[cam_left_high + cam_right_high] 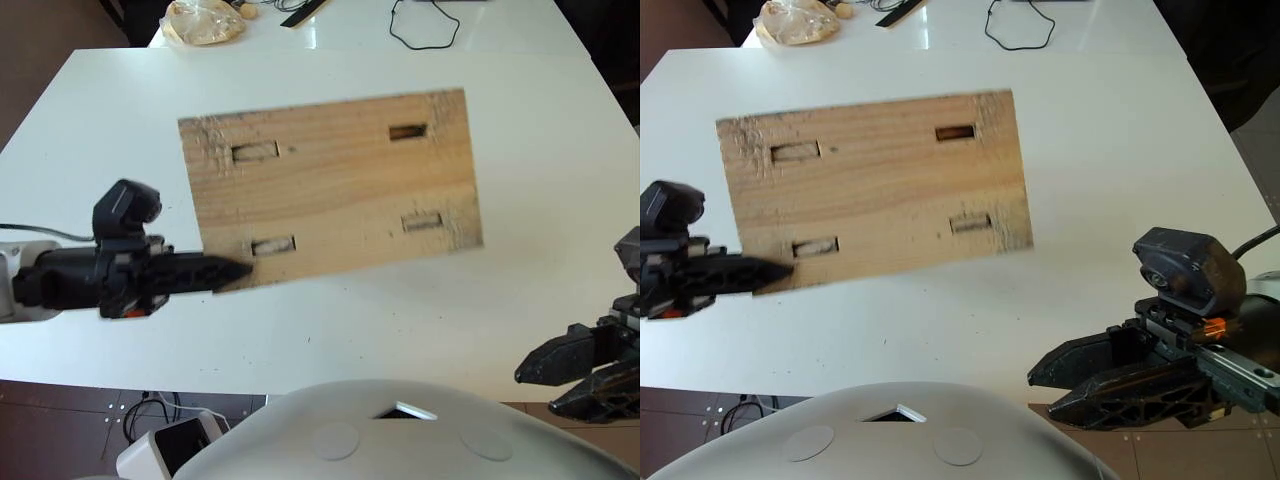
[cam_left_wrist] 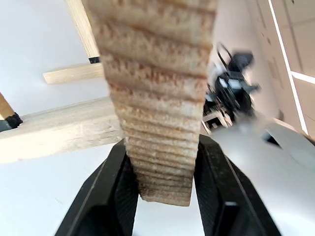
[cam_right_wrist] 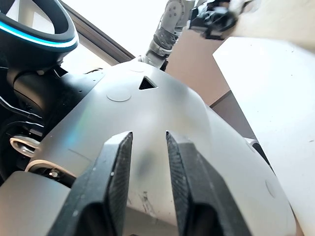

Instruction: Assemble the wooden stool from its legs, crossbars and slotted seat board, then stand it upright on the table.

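Observation:
The slotted seat board (image 1: 330, 185), a pale wooden rectangle with several slots, hangs tilted above the white table (image 1: 560, 200). My left gripper (image 1: 235, 270) is shut on the board's near-left corner. In the left wrist view the board's edge (image 2: 152, 98) sits pinched between the black fingers (image 2: 118, 196). Behind it in that view are a thin wooden leg (image 2: 81, 24), a short crossbar (image 2: 74, 73) and a thicker wooden piece (image 2: 59, 130). My right gripper (image 1: 1042, 397) hangs open and holds nothing, low at the near right, off the table's front edge.
A second white table at the back carries a crumpled bag (image 1: 205, 22) and a black cable (image 1: 425, 30). The right half of the near table is bare. Its front edge runs nearer to me than the left gripper.

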You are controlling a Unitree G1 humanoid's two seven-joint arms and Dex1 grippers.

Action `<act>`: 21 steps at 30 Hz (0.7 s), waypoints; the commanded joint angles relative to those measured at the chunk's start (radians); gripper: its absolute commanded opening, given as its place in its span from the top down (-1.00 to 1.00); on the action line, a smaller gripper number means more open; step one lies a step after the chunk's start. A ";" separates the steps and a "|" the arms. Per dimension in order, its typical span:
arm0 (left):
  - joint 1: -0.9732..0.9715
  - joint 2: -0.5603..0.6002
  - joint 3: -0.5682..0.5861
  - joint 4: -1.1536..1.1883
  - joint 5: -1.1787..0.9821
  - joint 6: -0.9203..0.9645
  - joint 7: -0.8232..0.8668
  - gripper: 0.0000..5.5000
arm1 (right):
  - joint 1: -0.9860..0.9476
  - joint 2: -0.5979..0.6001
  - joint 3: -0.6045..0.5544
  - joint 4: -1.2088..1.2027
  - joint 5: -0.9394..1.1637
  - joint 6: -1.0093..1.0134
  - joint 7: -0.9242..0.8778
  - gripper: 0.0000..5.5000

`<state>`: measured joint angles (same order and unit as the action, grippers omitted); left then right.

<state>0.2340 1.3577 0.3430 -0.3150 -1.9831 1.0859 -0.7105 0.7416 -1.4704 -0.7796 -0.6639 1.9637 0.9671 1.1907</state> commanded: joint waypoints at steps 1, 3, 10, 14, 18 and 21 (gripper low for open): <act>-0.227 -0.078 -0.193 0.117 0.011 0.033 0.308 0.43 | 0.025 0.002 -0.019 -0.019 0.009 -0.039 -0.008 0.54; -0.295 -0.127 -0.248 0.169 0.011 0.050 0.425 0.43 | 0.031 -0.001 -0.018 -0.024 0.009 -0.050 -0.008 0.54; -0.446 -0.309 -0.233 0.241 0.011 0.098 0.574 0.43 | 0.064 0.011 -0.033 -0.050 0.009 -0.082 -0.010 0.54; -0.507 -0.494 -0.173 0.218 0.011 0.050 0.710 0.43 | 0.097 0.032 -0.012 -0.094 0.009 -0.148 -0.049 0.54; -0.575 -0.730 -0.072 0.127 0.011 -0.040 0.891 0.43 | 0.144 0.051 -0.013 -0.130 0.009 -0.205 -0.072 0.54; -0.598 -0.900 -0.021 0.028 0.011 -0.139 1.086 0.43 | 0.180 0.063 -0.010 -0.160 0.009 -0.250 -0.096 0.54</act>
<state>-0.3154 0.5349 0.2721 -0.2145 -1.9502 1.0134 0.2835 0.9026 -1.4129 -0.7875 -0.7985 1.9638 0.7432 1.1135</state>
